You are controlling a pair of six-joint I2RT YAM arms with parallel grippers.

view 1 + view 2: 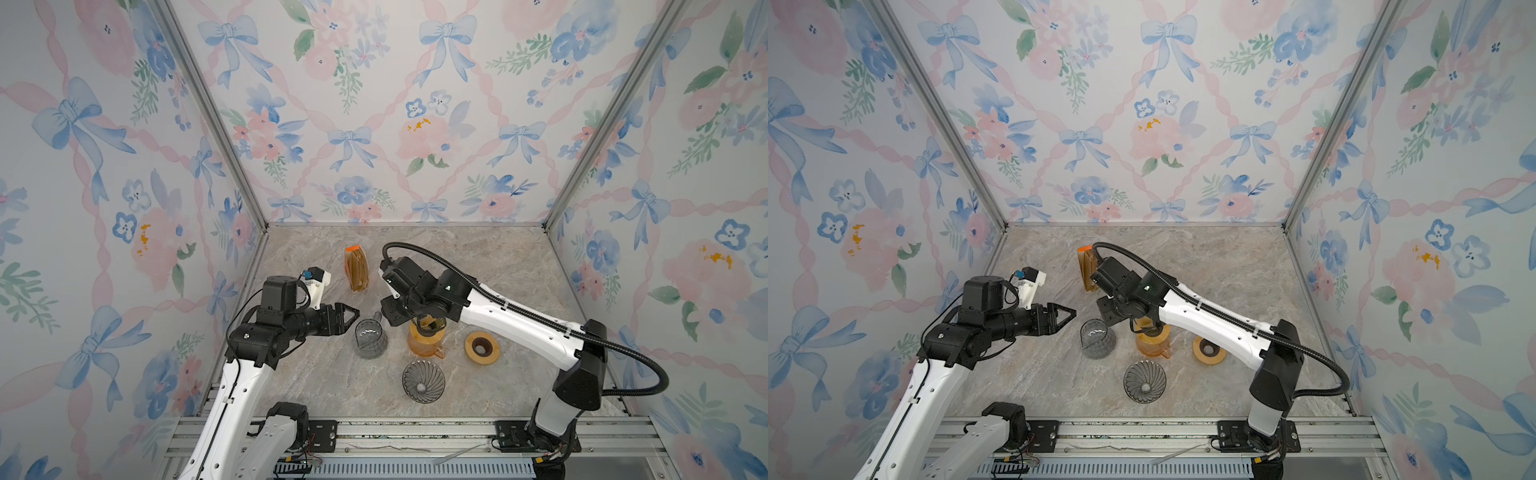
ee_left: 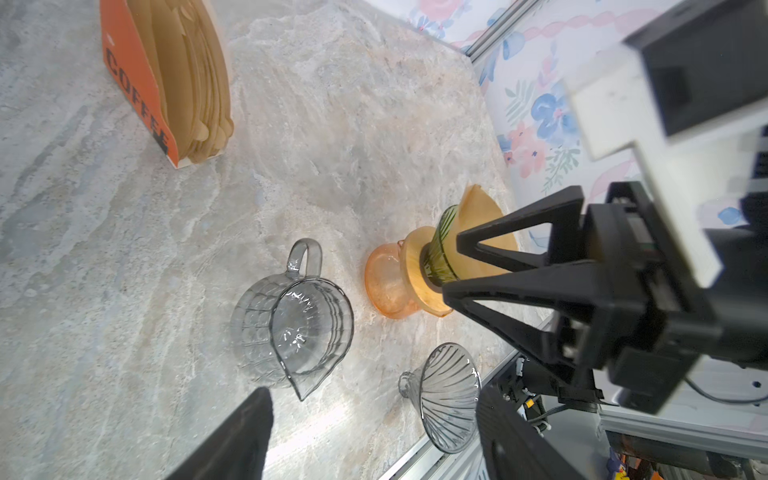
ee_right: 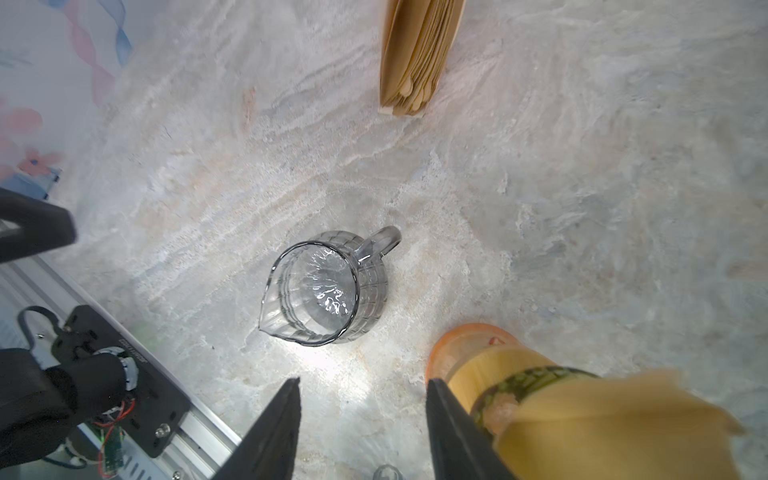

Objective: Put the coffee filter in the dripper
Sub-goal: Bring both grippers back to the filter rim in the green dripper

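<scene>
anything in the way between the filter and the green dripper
Nothing visible does. The paper filter already sits in the green dripper on the orange carafe, and the right gripper stands beside it, jaws apart, holding nothing.

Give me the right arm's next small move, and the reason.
Probably lift the right gripper straight up and away. The coffee filter already sits in the green dripper, and the fingers stand apart close beside it, holding nothing, so a clean retreat that spares the paper seems all that's left.
</scene>
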